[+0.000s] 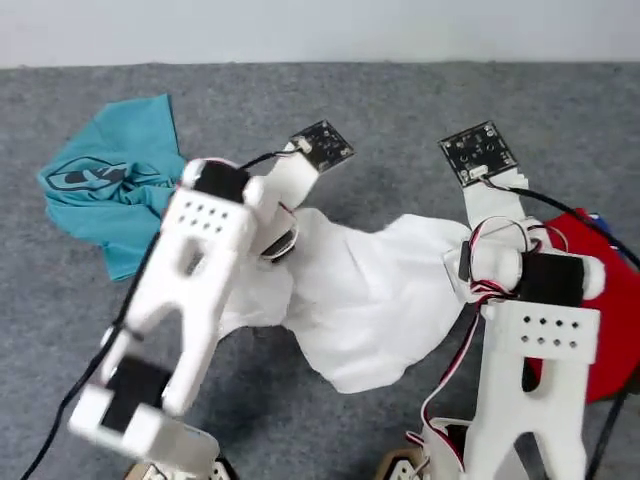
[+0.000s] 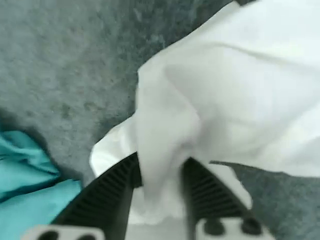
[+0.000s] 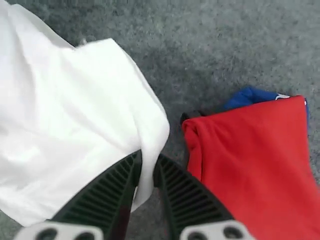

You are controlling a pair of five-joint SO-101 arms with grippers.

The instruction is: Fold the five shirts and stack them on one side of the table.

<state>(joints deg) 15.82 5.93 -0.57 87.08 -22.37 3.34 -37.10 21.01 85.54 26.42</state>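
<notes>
White shirt [image 1: 360, 300] lay crumpled at centre of the high view on the grey bench [image 1: 400, 110]. Left hand's open jaws were around a bunched fold at its upper-left edge; right hand [image 3: 147, 172] was clamped on its right edge. Teal shirt [image 1: 110, 185] sat upper left and red shirt [image 1: 615, 370] at right, w/ prob. a blue one [image 3: 247, 96] beneath.

- Your tabletop [image 1: 400, 100] is covered in a grey, carpet-like felt with a short, mottled nap.
- Along its far edge in the high view you see a plain, pale wall [image 1: 320, 30], which meets the grey in a straight line.
- The light you work under is soft and even, and shadows on the felt are faint with blurred edges.
- In both wrist views you see the same grey nap close up.
</notes>
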